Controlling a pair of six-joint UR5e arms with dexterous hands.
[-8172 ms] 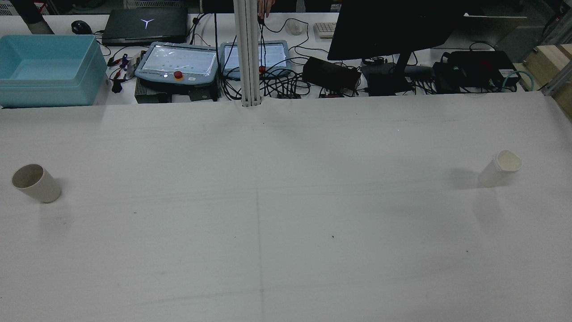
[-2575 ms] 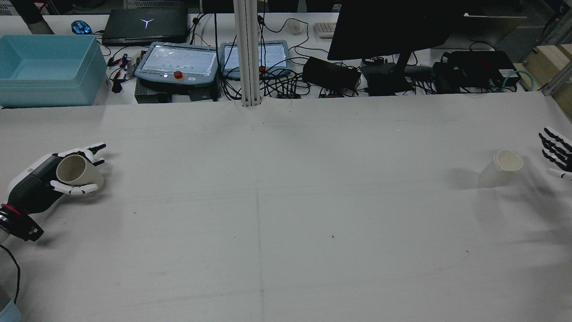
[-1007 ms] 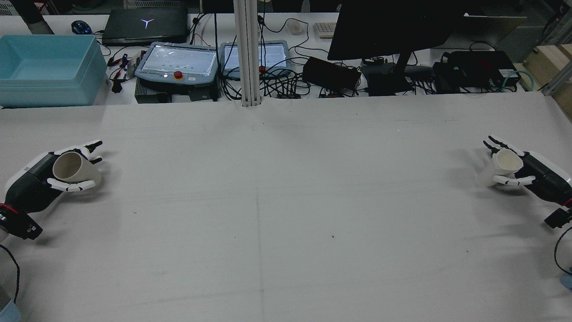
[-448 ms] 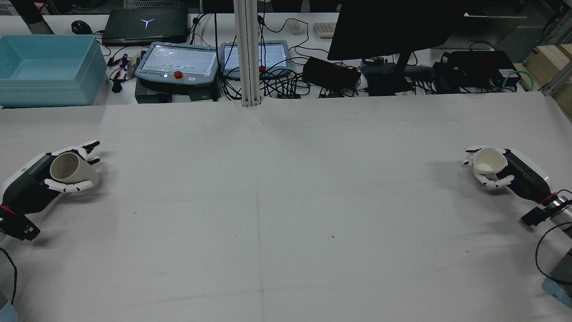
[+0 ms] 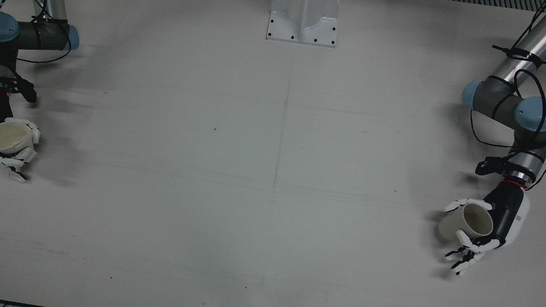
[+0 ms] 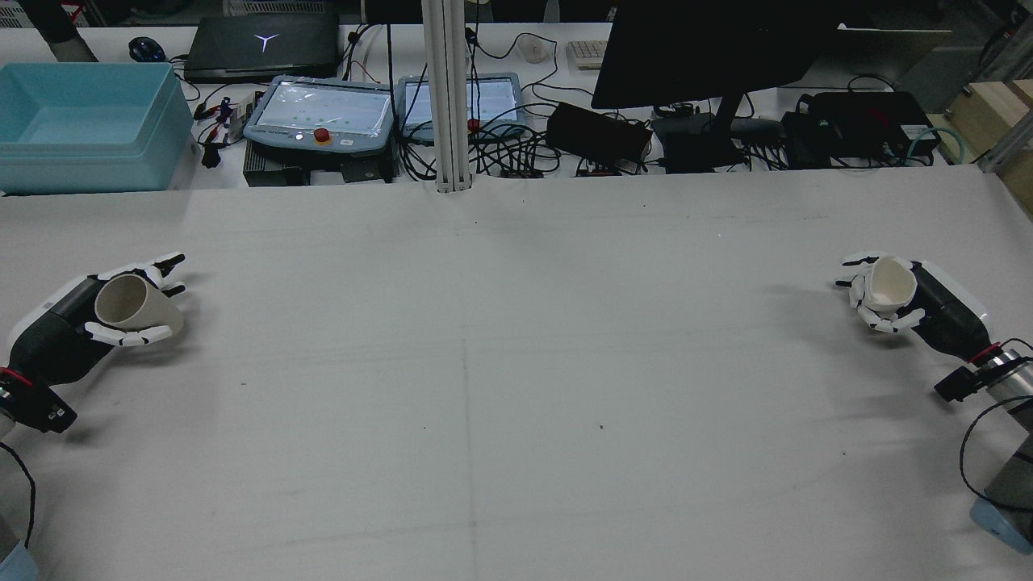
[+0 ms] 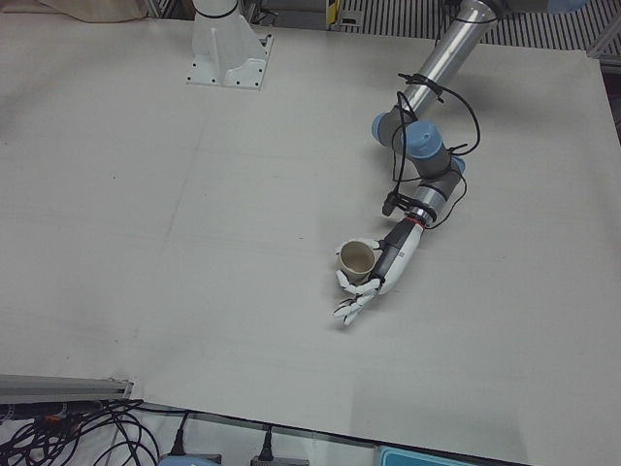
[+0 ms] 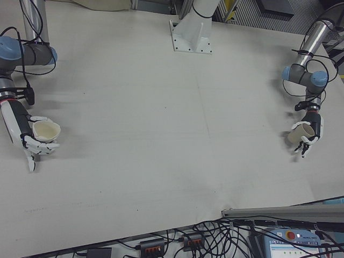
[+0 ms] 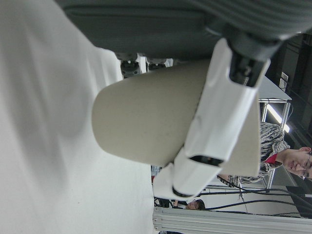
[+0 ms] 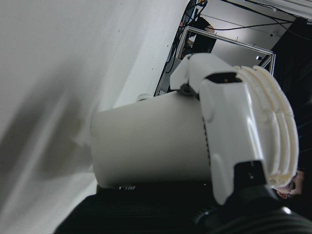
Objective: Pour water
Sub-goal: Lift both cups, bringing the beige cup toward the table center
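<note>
My left hand [image 6: 73,319] is shut on a beige cup [image 6: 133,303] at the table's left side in the rear view. The cup tilts slightly. It also shows in the front view [image 5: 465,221], the left-front view [image 7: 357,257] and the left hand view [image 9: 151,117], with a white finger [image 9: 214,122] across it. My right hand [image 6: 928,303] is shut on a white cup [image 6: 888,284] at the far right and holds it a little above the table, tilted. This cup shows in the right-front view [image 8: 45,130] and the right hand view [image 10: 151,144]. The cups' contents are not visible.
The white table [image 6: 516,363] stretches wide between the two hands. Beyond its far edge stand a blue bin [image 6: 89,121], teach pendants [image 6: 323,113], a monitor [image 6: 710,48] and cables. A white post [image 6: 448,97] rises at the far middle.
My right hand came in from the right, closed on the white cup, lifted it and carried it slightly left. My left hand, earlier open and away from the beige cup, has come down and closed on it.
</note>
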